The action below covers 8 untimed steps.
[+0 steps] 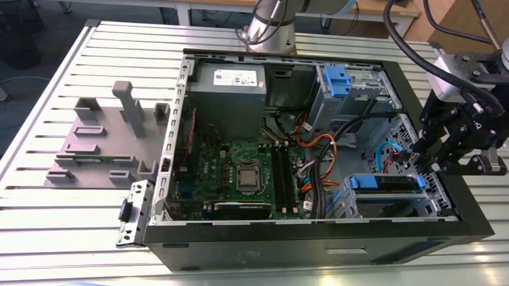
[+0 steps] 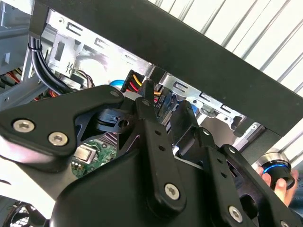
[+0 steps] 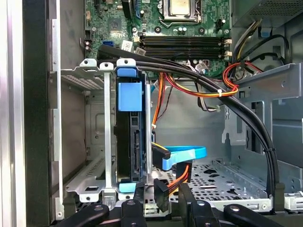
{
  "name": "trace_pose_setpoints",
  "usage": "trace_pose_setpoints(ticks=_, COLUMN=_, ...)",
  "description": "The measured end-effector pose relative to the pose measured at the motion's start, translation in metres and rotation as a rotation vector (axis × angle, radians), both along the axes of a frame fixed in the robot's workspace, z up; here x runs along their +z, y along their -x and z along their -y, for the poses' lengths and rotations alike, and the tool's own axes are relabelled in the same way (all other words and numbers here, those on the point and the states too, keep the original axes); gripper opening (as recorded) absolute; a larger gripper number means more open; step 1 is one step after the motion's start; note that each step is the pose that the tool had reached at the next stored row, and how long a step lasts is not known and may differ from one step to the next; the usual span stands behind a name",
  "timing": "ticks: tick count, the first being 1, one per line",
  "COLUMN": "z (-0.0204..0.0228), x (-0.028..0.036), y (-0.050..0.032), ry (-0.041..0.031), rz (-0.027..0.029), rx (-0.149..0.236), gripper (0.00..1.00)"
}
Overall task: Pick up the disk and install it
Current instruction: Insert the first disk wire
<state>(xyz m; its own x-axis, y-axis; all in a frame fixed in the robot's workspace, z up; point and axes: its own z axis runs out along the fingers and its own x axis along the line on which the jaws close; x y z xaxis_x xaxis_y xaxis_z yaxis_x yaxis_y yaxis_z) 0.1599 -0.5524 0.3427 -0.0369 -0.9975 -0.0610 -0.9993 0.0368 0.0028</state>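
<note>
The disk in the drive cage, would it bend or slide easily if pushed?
Probably stiff: the disk looks like a metal slab in a blue bracket. Being metal, probably heavy too. It likely won't slide sideways, since the cage rails hug both faces.

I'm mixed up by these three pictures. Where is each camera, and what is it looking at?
Exterior view: off the arm, looking down at the open computer case; the arm and its hand show.
First wrist view: on the arm, looking into the case at the disk in its metal bay; the hand's black links show.
Second wrist view: on the arm, close behind the hand.
Both wrist views share the orange cables.
</note>
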Motion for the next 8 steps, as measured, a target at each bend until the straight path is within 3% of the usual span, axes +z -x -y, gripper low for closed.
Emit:
trace_pose_setpoints(ticks=5, z=0.0, x=0.0, y=0.0, ry=-0.0001, rz=0.0, rx=0.0, gripper=0.4)
trace_pose_setpoints(ticks=8, z=0.0, x=0.0, y=0.0, ry=0.0, rz=0.0, rx=0.0, gripper=0.28)
